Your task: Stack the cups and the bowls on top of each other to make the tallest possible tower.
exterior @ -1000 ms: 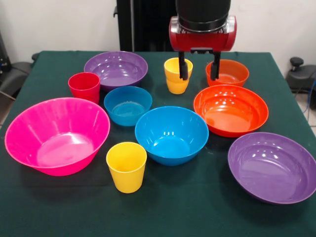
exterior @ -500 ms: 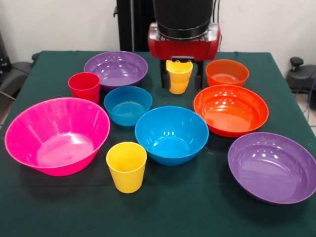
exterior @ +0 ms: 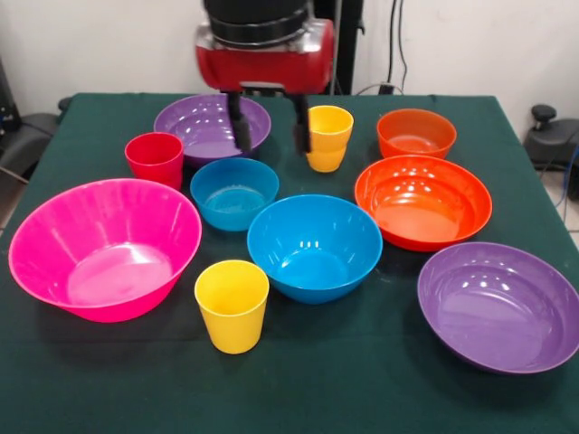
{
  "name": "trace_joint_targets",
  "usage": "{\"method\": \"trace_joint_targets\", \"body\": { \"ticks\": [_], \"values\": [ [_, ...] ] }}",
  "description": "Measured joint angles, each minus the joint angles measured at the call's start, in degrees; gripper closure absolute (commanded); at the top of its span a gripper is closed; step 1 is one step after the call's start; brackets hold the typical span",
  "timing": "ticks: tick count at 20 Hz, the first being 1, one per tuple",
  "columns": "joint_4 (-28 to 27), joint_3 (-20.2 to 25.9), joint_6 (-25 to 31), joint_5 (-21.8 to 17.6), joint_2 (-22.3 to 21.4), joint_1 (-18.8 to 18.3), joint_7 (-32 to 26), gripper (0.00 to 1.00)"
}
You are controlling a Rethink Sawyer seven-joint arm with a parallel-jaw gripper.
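Across a dark green tablecloth [exterior: 362, 380] the cups and bowls lie spread out, mostly singly, with no tower built: a big pink bowl [exterior: 104, 249] at the near left, a red cup [exterior: 155, 158] behind it, a purple bowl [exterior: 210, 125] at the back, a small blue bowl [exterior: 234, 192] and a larger blue bowl [exterior: 314, 246] in the middle, a yellow cup [exterior: 232, 305] in front, two orange bowls [exterior: 422, 201] [exterior: 416, 132] to the right, and a second purple bowl [exterior: 499, 306] at the near right. Two yellow cups [exterior: 328, 137] stand nested at the back. Behind runs a pale wall with dark equipment at both sides. The gripper [exterior: 268, 136] hangs with its jaws spread and empty, over the gap between the back purple bowl and the nested cups. Half a second ago it straddled those cups; it has since slid to their left, leaving them where they were
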Motion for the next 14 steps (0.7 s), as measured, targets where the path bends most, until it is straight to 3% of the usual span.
{"method": "trace_joint_targets", "body": {
  "ticks": [14],
  "values": [
    [-3.75,3.57,0.45,-6.00,2.11,-6.19,-0.20,0.00]
  ]
}}
